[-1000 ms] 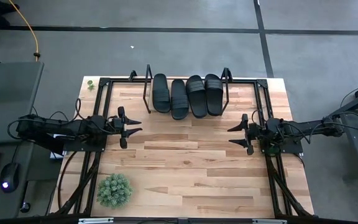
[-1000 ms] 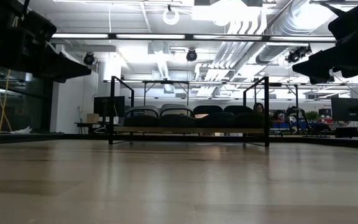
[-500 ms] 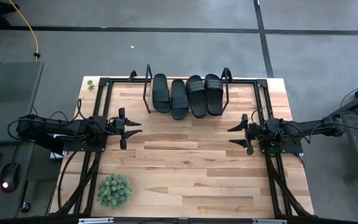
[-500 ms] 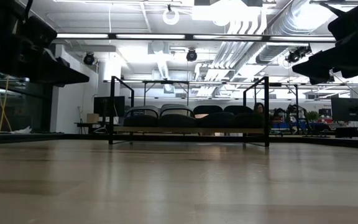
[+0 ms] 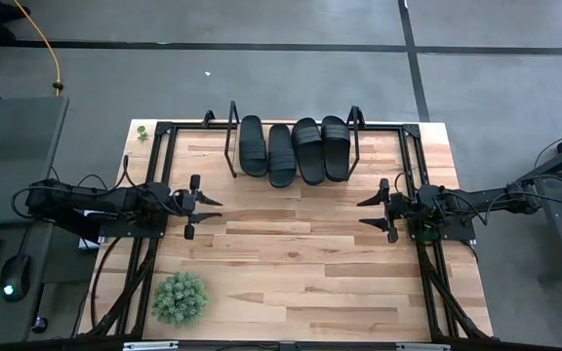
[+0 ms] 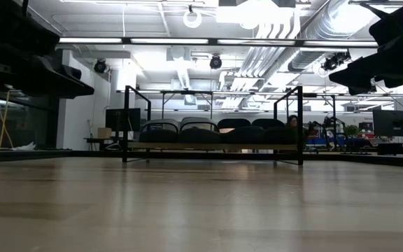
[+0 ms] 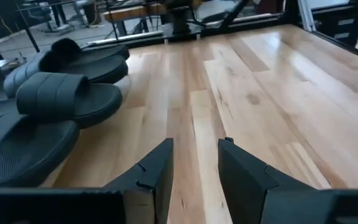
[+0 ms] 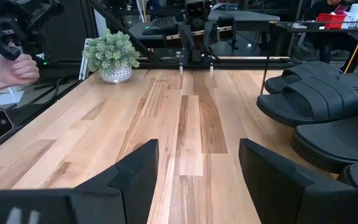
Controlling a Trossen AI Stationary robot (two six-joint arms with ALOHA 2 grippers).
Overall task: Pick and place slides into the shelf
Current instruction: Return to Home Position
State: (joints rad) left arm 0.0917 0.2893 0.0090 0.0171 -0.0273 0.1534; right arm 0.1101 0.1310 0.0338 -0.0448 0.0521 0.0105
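Note:
Several black slides (image 5: 295, 149) lie side by side, soles down, on the shelf (image 6: 212, 147) at the table's far edge, between its black wire end frames (image 5: 230, 136). They also show in the left wrist view, slides (image 7: 61, 93), and in the right wrist view, slides (image 8: 319, 102). My left gripper (image 5: 213, 200) hovers at the table's left side, its fingers a little apart (image 7: 194, 168) with nothing between them. My right gripper (image 5: 361, 213) hovers at the right side, half open (image 8: 194, 165) and empty. Both point toward the table's middle.
A small potted plant (image 5: 180, 297) stands near the front left corner. Black frame rails (image 5: 154, 263) run along the table's left and right sides. Bare wood (image 5: 291, 244) lies between the two grippers. A person's hand (image 8: 14, 68) shows beyond the table's edge.
My left gripper has turned at the wrist without leaving its place. Its fingers have tipped slightly downward and rolled a little. The right arm and the slides have stayed still.

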